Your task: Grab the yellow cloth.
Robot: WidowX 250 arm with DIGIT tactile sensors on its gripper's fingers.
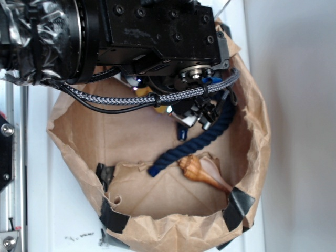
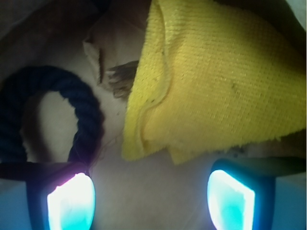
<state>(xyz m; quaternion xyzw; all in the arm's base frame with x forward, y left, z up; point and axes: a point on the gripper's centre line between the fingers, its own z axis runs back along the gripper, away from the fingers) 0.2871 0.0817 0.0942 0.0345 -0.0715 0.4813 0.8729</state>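
Seen from the wrist, the pincer (image 2: 151, 196) stands wide with nothing between its two glowing fingertips (image 2: 71, 201), poised just short of the yellow cloth (image 2: 211, 91), which lies folded in layers on the brown paper floor. A dark blue rope (image 2: 72, 103) curls to the cloth's left. In the exterior view, the black arm (image 1: 152, 31) reaches into the brown paper bag (image 1: 252, 136) on a white surface (image 1: 294, 105), covering the cloth; the rope trails toward a seashell (image 1: 202, 173).

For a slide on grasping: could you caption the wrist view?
Open hand hovering over the bright yellow terry cloth, dark blue twisted rope looping beside it on brown paper.
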